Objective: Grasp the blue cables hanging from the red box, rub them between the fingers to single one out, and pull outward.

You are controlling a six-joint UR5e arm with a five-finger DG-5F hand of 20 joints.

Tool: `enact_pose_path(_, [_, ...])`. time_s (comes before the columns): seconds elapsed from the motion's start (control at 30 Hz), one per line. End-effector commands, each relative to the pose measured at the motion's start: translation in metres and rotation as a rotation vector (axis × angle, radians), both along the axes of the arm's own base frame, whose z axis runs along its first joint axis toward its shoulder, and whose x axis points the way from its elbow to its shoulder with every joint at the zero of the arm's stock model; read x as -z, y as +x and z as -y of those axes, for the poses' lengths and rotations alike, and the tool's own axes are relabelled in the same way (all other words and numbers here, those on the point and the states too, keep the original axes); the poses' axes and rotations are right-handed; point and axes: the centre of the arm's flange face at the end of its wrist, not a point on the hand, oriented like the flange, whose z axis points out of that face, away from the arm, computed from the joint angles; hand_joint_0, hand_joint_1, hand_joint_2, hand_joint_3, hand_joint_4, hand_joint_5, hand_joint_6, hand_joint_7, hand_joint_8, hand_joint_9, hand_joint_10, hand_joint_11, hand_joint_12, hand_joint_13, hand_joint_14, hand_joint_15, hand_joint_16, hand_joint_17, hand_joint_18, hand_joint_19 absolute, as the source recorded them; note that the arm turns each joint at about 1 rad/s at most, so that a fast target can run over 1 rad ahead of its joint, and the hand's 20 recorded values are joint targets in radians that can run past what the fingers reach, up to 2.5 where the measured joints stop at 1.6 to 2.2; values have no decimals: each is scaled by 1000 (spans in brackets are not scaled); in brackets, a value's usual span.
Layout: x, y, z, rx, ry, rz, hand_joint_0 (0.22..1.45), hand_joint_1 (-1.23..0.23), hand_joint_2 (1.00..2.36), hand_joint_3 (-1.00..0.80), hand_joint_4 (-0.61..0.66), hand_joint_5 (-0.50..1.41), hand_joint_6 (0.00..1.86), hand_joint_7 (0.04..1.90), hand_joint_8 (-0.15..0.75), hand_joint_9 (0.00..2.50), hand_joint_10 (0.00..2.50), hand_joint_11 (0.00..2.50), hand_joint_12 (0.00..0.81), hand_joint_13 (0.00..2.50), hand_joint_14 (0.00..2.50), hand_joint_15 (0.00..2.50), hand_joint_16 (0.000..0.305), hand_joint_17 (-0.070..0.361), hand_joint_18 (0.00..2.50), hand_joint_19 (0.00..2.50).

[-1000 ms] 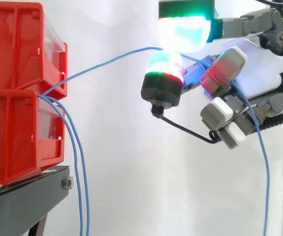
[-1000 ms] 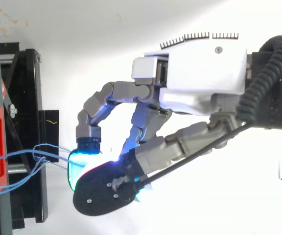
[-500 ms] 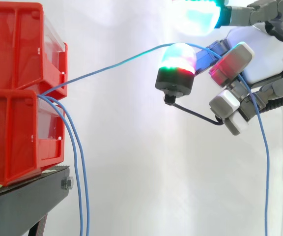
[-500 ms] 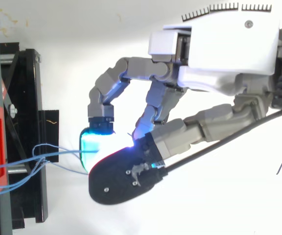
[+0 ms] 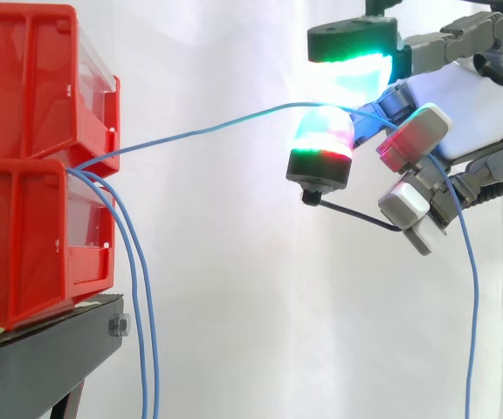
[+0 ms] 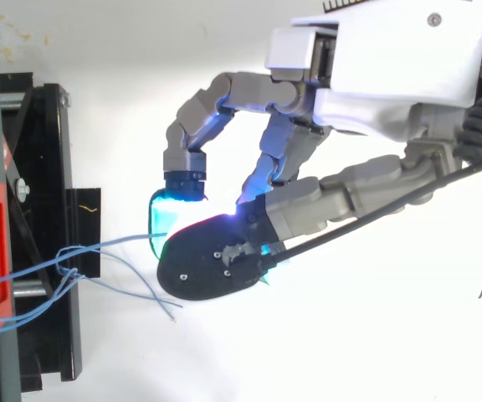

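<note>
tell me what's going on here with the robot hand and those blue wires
A robot hand is pinching one blue cable between its glowing fingertip pads, out to the side of the stacked red bins on the black stand. That cable runs from the bins up to the hand in a fairly straight line, then drops down past it. Two more blue cables hang loose from the bins.

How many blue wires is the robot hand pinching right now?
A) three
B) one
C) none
B: one blue cable stretches from the red bins up into the pinch between the pads of the hand, while the other two cables hang straight down beside the bins, untouched.
</note>
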Motion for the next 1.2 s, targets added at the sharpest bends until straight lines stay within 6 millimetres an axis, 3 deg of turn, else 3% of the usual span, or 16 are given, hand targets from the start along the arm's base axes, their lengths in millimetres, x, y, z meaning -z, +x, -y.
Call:
enact_pose_path(0.0, [-1, 0, 1, 2, 0, 1, 610, -744, 1013, -165, 136, -183, 914, 870, 349, 1252, 15, 971, 443, 991, 21, 613, 59, 132, 831, 531])
enact_pose_path(0.13, [0, 0, 2, 3, 0, 0, 555, -718, 1008, -380, 138, -184, 905, 889, 330, 1237, 17, 967, 421, 972, 21, 632, 54, 121, 778, 567])
enact_pose_path(0.23, [0, 0, 3, 5, 0, 0, 534, -597, 1001, -484, 141, -166, 890, 922, 344, 1282, 17, 960, 426, 991, 22, 623, 55, 123, 797, 562])
enact_pose_path(0.37, [0, 0, 3, 4, -3, 1, 591, -470, 1008, -406, 126, -152, 879, 977, 336, 1330, 18, 963, 425, 999, 23, 624, 52, 118, 787, 584])
enact_pose_path(0.73, [0, 0, 3, 1, -8, -2, 592, -690, 1012, -88, 144, -165, 907, 917, 375, 1302, 14, 947, 466, 1032, 18, 604, 63, 141, 881, 514])
enact_pose_path(1.17, [0, -1, 5, 4, -7, -3, 592, -725, 1018, -226, 145, -181, 910, 901, 328, 1237, 17, 979, 420, 978, 21, 622, 53, 120, 788, 568])
